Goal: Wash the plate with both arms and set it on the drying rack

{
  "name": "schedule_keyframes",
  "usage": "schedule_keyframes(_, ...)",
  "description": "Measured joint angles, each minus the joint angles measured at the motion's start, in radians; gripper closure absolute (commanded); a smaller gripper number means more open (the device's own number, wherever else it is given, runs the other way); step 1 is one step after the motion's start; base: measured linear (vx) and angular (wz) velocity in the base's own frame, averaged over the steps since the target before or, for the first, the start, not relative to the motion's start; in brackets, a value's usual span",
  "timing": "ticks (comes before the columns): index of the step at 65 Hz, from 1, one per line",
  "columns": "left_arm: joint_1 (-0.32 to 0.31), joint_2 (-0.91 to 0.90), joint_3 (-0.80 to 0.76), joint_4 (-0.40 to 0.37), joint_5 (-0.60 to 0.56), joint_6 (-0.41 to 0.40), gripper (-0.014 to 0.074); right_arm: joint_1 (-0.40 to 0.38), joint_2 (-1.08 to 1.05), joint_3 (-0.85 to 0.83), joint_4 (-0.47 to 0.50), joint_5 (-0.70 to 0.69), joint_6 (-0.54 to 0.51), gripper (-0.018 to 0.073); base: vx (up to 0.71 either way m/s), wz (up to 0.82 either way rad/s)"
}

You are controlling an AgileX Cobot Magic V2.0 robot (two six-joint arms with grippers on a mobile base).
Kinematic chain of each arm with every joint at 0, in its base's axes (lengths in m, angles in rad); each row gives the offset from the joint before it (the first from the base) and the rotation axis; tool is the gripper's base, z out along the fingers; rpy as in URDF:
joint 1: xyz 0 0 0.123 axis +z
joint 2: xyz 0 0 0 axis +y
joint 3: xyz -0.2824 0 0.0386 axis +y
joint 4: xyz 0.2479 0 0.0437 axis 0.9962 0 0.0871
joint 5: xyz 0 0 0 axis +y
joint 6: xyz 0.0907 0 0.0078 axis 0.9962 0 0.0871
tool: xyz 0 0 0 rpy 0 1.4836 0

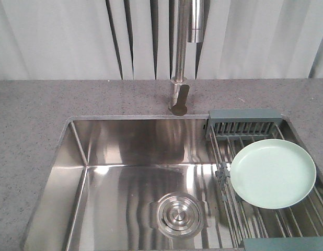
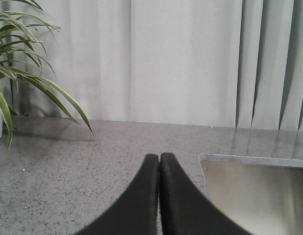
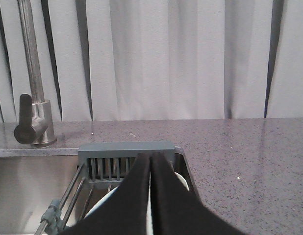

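Front view: the plate [image 1: 272, 173] lies tilted on the rack [image 1: 245, 119] wires at the sink's [image 1: 72, 172] right end, its left rim just past the rack's inner edge, the basin left of it open down to the drain [image 1: 177, 214]. Left wrist view: the left gripper [image 2: 159, 157], fingers pressed together, hangs over counter [image 2: 68, 171] beside the sink's corner. Right wrist view: the right gripper [image 3: 150, 157], fingers together and holding nothing, hangs in front of the plate and rack
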Motion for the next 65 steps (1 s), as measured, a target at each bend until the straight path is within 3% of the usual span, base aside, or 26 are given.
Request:
schedule_keyframes(13,0.000,0.000,0.000,0.000,0.000,0.000,0.0603,0.000,0.000,0.001,-0.004,0.030,-0.001,0.0567,0.00,0.00)
schedule_keyframes(25,0.000,0.000,0.000,0.000,0.000,0.000,0.0603,0.000,0.000,0.002,-0.076,0.098,0.049,0.0567,0.00,0.00)
schedule_keyframes(65,0.000,0.000,0.000,0.000,0.000,0.000,0.0603,0.000,0.000,0.002,-0.101,0.050,0.080,0.0567,0.00,0.00)
